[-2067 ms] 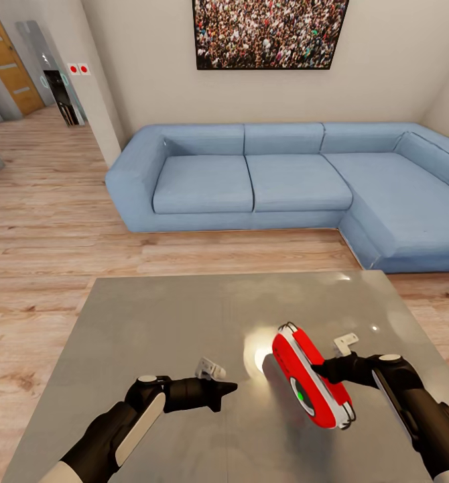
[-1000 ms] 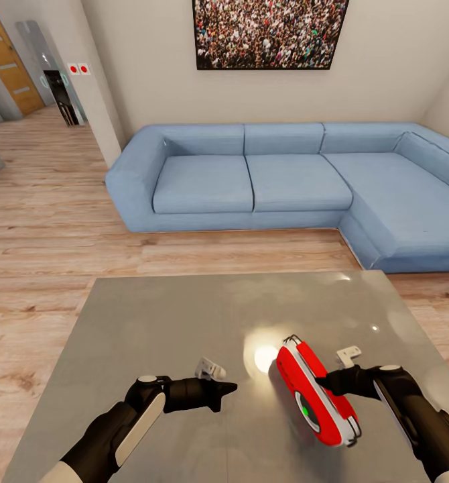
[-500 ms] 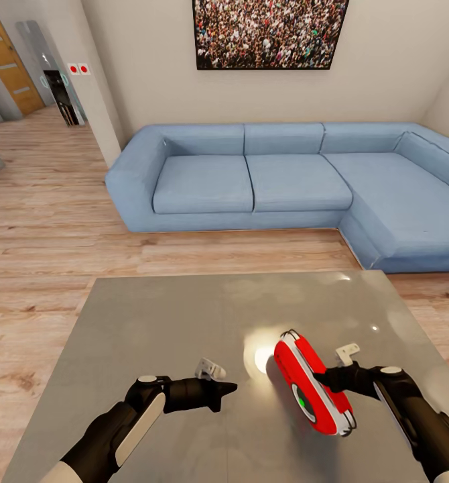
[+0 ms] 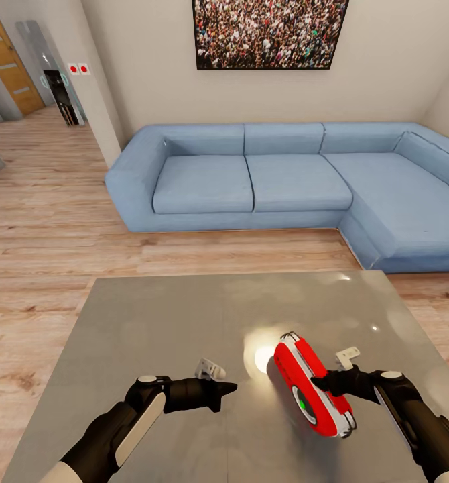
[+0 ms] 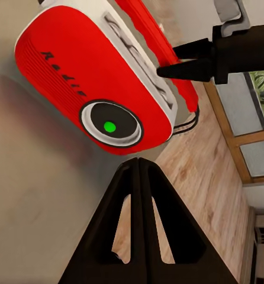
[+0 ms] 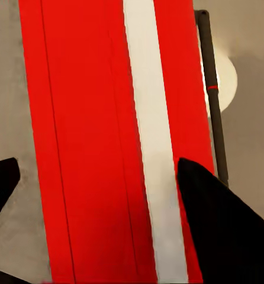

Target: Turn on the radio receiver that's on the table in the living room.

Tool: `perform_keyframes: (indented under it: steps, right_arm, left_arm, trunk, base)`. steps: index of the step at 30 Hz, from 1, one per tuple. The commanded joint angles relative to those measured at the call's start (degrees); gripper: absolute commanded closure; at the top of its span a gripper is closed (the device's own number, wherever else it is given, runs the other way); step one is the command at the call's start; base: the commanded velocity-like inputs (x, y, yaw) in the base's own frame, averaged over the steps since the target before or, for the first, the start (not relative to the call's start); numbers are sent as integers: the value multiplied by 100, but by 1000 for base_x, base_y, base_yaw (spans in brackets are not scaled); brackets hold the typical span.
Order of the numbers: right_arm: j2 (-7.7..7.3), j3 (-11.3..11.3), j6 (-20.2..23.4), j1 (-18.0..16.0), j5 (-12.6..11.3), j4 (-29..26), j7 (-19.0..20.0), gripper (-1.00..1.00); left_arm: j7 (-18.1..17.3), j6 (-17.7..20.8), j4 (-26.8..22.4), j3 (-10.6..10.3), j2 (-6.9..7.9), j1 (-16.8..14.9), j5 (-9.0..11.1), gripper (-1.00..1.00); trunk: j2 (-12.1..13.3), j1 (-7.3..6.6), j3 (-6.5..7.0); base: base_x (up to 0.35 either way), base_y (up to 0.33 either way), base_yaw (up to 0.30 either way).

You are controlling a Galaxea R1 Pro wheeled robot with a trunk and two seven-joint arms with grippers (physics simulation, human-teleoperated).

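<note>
Radio receiver (image 4: 311, 384), rigid and likely light, sits between your right gripper (image 6: 99, 195)'s spread fingers; draw them back off its handle, left gripper (image 5: 136, 171)'s fingers pressed together.

This is a home's living room. A blue L-shaped sofa (image 4: 291, 188) stands against a beige wall, under a large framed photo of a crowd (image 4: 270, 32). Light wood floor (image 4: 43, 215) runs off to a hallway with a wooden door (image 4: 7, 60). A low glossy grey table (image 4: 157, 322) sits before the sofa.
</note>
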Motion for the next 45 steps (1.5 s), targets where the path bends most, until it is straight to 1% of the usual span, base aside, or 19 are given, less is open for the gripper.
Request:
perform_keyframes:
  steps: [1,15,20,23,26,32,36,38,41,45]
  right_arm:
    - [0,0,0,0,-3,0,-1,-100]
    - [-13,-4,0,0,4,-6,7,-100]
    - [-45,-8,7,0,3,-80,41,-100]
    - [-60,-19,34,0,2,-299,59,-100]
    - [-80,-141,80,0,12,-738,70,-100]
    - [-106,-217,279,0,17,-984,81,-100]
    - [-172,-229,532,0,18,-1202,250,-100]
    - [-220,-234,694,0,23,-1390,466,-100]
    - [-298,-258,789,0,26,-1513,698,-100]
    - [-352,-345,823,0,32,-1557,804,-100]
  left_arm:
    - [0,0,0,0,0,0,0,100]
    - [0,0,0,0,0,0,-4,100]
    - [0,0,0,0,1,0,-6,100]
    - [0,0,0,0,0,0,-8,100]
    - [0,0,0,0,2,0,-8,100]
    - [0,0,0,0,6,0,-9,100]
    - [0,0,-2,0,8,0,-19,100]
    - [0,0,-6,0,8,0,-20,100]
    - [0,0,-8,0,9,0,-18,100]
    - [0,0,-4,0,9,0,-18,100]
  trunk:
    - [0,0,0]
    - [0,0,0]
    - [0,0,0]
    - [0,0,0]
    - [0,0,0]
    - [0,0,0]
    - [0,0,0]
    - [0,0,0]
    - [0,0,0]
    - [0,0,0]
  base:
    - [0,0,0]
    - [0,0,0]
    - [0,0,0]
    - [0,0,0]
    - [0,0,0]
    - [0,0,0]
    - [0,0,0]
    - [0,0,0]
    - [0,0,0]
    - [0,0,0]
